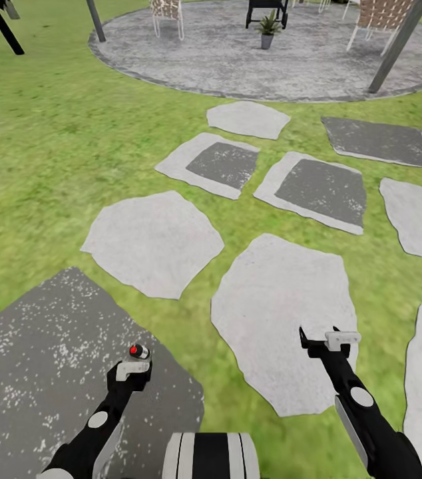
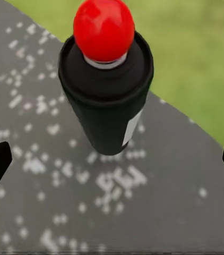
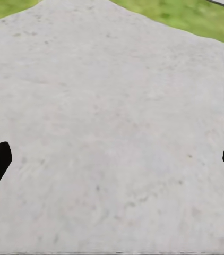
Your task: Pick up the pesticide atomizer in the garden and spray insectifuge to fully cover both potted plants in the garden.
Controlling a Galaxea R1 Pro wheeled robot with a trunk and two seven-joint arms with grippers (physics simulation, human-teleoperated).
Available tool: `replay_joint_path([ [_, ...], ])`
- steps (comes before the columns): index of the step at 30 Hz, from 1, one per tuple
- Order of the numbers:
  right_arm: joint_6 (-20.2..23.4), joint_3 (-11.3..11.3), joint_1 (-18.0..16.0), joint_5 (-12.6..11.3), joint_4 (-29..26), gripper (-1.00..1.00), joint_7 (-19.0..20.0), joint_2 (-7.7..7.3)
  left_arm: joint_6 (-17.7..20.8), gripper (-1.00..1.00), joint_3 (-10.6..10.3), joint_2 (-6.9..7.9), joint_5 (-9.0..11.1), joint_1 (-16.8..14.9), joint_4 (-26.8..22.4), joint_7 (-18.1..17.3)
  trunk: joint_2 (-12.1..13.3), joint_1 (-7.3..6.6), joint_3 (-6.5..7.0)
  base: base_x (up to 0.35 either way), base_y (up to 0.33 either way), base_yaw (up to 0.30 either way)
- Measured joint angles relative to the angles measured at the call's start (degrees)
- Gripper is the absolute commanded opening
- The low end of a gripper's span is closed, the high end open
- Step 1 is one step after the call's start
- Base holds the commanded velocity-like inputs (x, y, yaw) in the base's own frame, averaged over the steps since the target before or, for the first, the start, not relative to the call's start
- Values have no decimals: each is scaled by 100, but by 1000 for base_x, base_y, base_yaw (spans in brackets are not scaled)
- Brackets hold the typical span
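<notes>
1. Head view: our left gripper (image 1: 133, 370) hangs over a dark speckled stepping stone (image 1: 31, 359), the pesticide atomizer (image 1: 139, 351) with its red top just at its tip. Our right gripper (image 1: 321, 340) hovers over a pale stepping stone (image 1: 284, 299). One potted plant (image 1: 267, 30) stands far off on the round patio (image 1: 237, 60).
2. Left wrist view: the atomizer (image 2: 108, 79) stands upright between wide-spread jaws, untouched.
3. Right wrist view: jaws wide, holding nothing, above pale stone (image 3: 112, 133).
</notes>
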Motion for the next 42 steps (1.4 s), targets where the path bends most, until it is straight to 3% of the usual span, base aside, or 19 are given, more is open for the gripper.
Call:
replay_joint_path([
  [5, -2, 0, 0, 0, 0, 100, 2, 0, -28, 100, 0, 0, 4, 7, -4, 0, -7, 13, -156, 0, 0, 0],
  [8, -2, 0, 0, 0, 0, 100, 1, 0, -31, 100, 0, 5, 5, 8, -7, 0, -7, 13, -175, 0, 0, 0],
  [19, -2, 0, 0, 0, 0, 100, 0, 0, -52, 100, 0, 9, 7, 10, -8, 4, -7, 12, -183, 5, 0, 0],
  [26, -2, 0, 0, 0, 0, 100, 0, 0, -553, 100, 1, 10, 19, 49, 0, 5, -7, 12, -183, 131, 0, 0],
  [42, -2, 0, 0, 0, 0, 100, 0, 0, -587, 100, 0, 18, 22, 53, 1, 4, -7, 12, -183, 50, 0, 0],
])
